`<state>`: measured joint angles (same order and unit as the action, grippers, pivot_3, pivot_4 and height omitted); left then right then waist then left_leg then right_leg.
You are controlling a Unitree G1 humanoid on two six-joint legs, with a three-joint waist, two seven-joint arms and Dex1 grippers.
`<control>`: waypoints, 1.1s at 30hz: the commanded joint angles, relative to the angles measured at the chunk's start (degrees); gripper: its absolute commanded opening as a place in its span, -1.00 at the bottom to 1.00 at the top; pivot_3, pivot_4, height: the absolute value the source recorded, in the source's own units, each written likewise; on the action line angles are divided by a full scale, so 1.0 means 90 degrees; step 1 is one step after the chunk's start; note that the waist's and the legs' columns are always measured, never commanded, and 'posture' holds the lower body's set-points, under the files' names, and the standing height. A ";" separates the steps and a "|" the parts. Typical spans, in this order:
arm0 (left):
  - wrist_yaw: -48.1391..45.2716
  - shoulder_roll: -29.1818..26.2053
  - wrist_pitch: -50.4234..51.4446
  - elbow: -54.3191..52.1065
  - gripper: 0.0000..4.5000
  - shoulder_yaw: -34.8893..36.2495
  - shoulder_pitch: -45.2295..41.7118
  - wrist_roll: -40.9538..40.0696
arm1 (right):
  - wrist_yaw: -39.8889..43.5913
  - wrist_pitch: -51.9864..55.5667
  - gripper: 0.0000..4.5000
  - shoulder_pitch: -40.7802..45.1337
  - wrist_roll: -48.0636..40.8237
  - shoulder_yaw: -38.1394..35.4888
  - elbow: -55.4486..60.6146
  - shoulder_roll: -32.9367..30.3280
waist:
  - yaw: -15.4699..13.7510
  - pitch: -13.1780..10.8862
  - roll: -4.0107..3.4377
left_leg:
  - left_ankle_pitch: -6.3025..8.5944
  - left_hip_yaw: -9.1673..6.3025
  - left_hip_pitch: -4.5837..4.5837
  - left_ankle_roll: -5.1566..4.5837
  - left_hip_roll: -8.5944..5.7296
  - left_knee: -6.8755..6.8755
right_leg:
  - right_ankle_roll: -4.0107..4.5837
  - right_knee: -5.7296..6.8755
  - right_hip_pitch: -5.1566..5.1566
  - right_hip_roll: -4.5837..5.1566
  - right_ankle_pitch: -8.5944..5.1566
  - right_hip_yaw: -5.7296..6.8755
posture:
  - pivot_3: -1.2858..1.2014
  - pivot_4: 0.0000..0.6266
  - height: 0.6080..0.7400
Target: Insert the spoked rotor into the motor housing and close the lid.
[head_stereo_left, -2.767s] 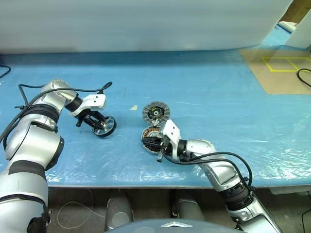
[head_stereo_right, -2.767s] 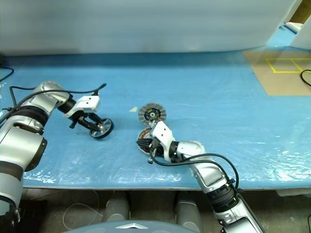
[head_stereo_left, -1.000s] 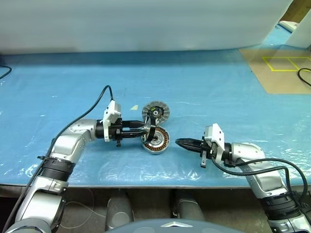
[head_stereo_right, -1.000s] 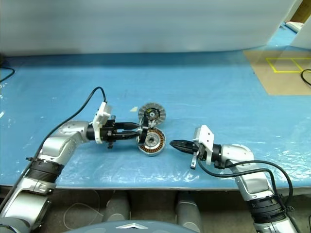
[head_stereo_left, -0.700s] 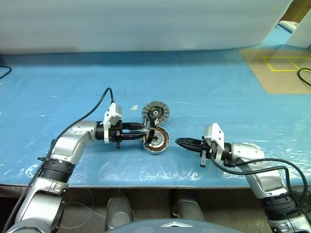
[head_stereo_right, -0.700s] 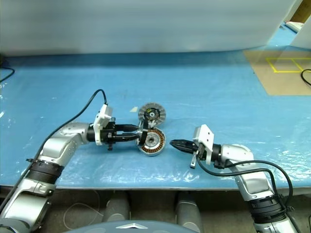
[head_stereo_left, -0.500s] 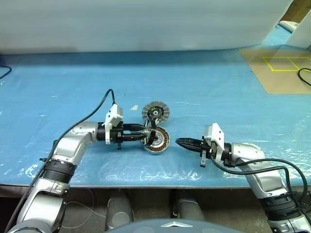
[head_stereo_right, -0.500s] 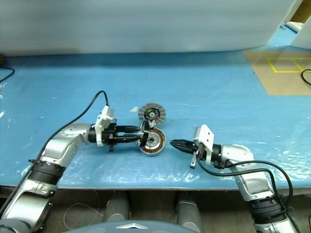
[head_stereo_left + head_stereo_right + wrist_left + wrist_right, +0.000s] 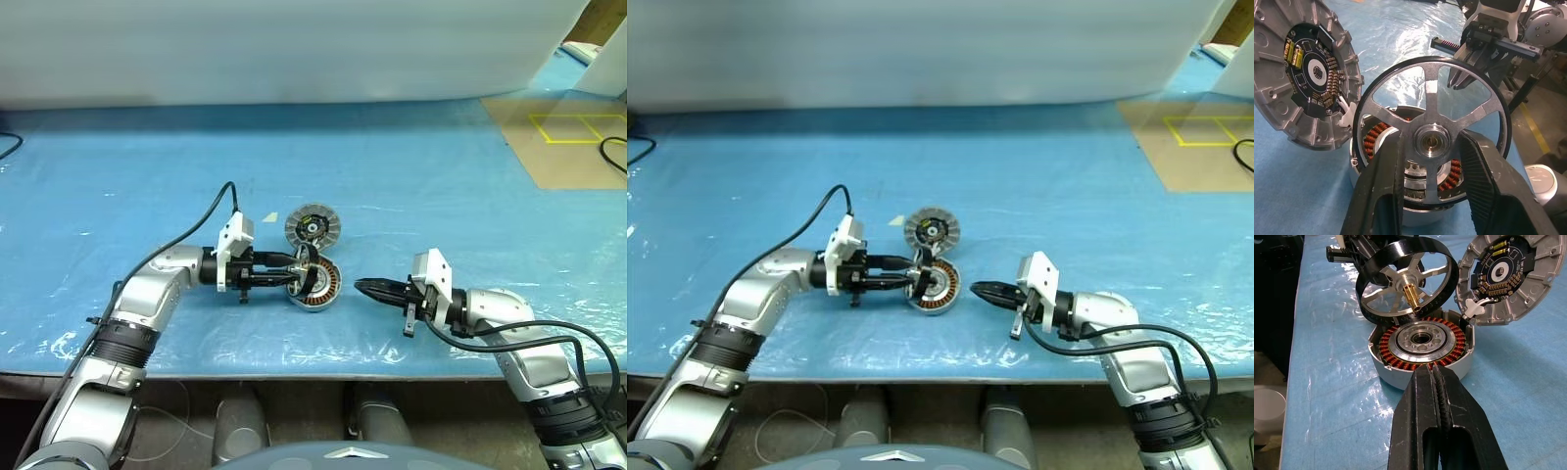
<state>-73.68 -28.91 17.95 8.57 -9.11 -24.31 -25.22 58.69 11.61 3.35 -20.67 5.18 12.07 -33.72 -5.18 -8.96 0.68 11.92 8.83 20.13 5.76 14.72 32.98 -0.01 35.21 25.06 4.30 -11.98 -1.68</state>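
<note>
A long table (image 9: 441, 186) covered in blue sheeting with clear, wrinkled plastic over it carries everything here. Near the middle of its front edge sits the motor housing (image 9: 319, 286), copper windings facing up. Just behind it, toward the far edge, the lid (image 9: 313, 227) is tilted against the housing's rim, its circuit side showing. 1 small pale scrap (image 9: 268, 217) lies just left of the lid. At the far right corner, a brown sheet (image 9: 563, 147) lies flat, marked with yellow taped squares, and 1 black cable (image 9: 611, 155) loops onto it.
</note>
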 commanded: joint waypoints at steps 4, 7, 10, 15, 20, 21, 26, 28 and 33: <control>0.0043 -0.0048 -0.0059 0.0007 -0.43 0.0111 -0.0101 0.0092 | 0.0028 -0.0164 -1.00 0.0016 -0.0051 -0.0094 0.0082 -0.0015 | 0.0007 0.0000 0.0000 | 0.0000 0.0000 0.0000 0.0000 0.0000 0.0000 | 0.0000 0.0000 0.0000 0.0000 0.0000 0.0000 | 0.03 -0.52 1.00; 0.0086 -0.0046 -0.0009 0.0000 -0.10 0.0124 -0.0119 0.0096 | 0.0037 -0.0215 -1.00 0.0006 -0.0029 -0.0087 0.0036 -0.0006 | 0.0013 0.0000 0.0000 | 0.0000 0.0000 0.0000 0.0000 0.0000 0.0000 | 0.0000 0.0000 0.0000 0.0000 0.0000 0.0000 | 0.03 -0.52 1.00; 0.0199 -0.0032 -0.0128 0.0062 0.32 0.0127 -0.0179 0.0233 | 0.0046 -0.0291 -1.00 -0.0013 -0.0001 -0.0074 -0.0032 0.0004 | 0.0032 0.0000 0.0000 | 0.0000 0.0000 0.0000 0.0000 0.0000 -0.0001 | 0.0000 -0.0001 0.0000 0.0000 0.0000 0.0000 | 0.03 -0.52 1.00; 0.0143 -0.0074 -0.0101 0.0117 0.76 0.0058 -0.0263 0.0364 | 0.0063 -0.0405 -1.00 -0.0007 0.0033 -0.0062 -0.0163 0.0009 | 0.0069 0.0000 0.0000 | 0.0000 0.0000 0.0004 0.0000 0.0000 -0.0001 | 0.0000 -0.0008 0.0000 0.0000 0.0000 0.0001 | 0.03 -0.52 1.00; 0.0109 -0.0098 -0.0159 0.0165 0.76 0.0036 -0.0273 0.0503 | 0.0077 -0.0517 -1.00 -0.0009 0.0058 -0.0046 -0.0283 0.0015 | 0.0124 0.0000 0.0000 | 0.0000 0.0000 0.0009 0.0000 0.0000 -0.0007 | 0.0000 -0.0019 0.0000 0.0000 0.0000 0.0002 | 0.03 -0.52 1.00; 0.0109 -0.0095 -0.0159 0.0169 0.76 0.0040 -0.0274 0.0510 | 0.0079 -0.0530 -1.00 -0.0011 0.0059 -0.0044 -0.0295 0.0014 | 0.0125 0.0000 0.0000 | 0.0000 0.0000 0.0010 0.0000 0.0000 -0.0010 | 0.0000 -0.0023 0.0000 0.0000 0.0000 0.0003 | 0.03 -0.52 1.00; 0.0108 -0.0085 -0.0158 0.0175 0.76 0.0076 -0.0260 0.0517 | 0.0103 -0.0590 -1.00 -0.0013 0.0069 -0.0040 -0.0360 0.0001 | 0.0129 0.0000 0.0000 | 0.0000 0.0000 0.0010 0.0000 -0.0001 -0.0016 | 0.0000 -0.0029 0.0000 -0.0001 0.0000 0.0004 | 0.03 -0.52 1.00; 0.0123 -0.0073 -0.0127 0.0164 0.76 0.0110 -0.0252 0.0491 | 0.0112 -0.0601 -1.00 -0.0003 0.0071 -0.0042 -0.0383 -0.0007 | 0.0130 0.0000 0.0000 | 0.0000 0.0000 0.0009 0.0000 -0.0001 -0.0017 | 0.0000 -0.0029 0.0000 0.0000 0.0000 0.0004 | 0.03 -0.52 1.00; 0.0152 -0.0065 -0.0107 0.0119 0.76 0.0142 -0.0203 0.0461 | 0.0098 -0.0623 -1.00 0.0041 0.0085 -0.0054 -0.0422 0.0009 | 0.0129 0.0000 0.0000 | 0.0000 0.0000 0.0008 0.0000 -0.0001 -0.0017 | 0.0000 -0.0029 -0.0001 0.0000 0.0000 0.0004 | 0.03 -0.52 1.00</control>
<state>-72.29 -29.33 17.39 10.81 -9.12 -26.15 -20.31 59.44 7.14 3.39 -19.79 5.23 7.59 -33.70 -4.02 -8.96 0.68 11.92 8.84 20.20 5.75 14.71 32.83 -0.01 34.95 25.06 4.29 -11.98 -1.65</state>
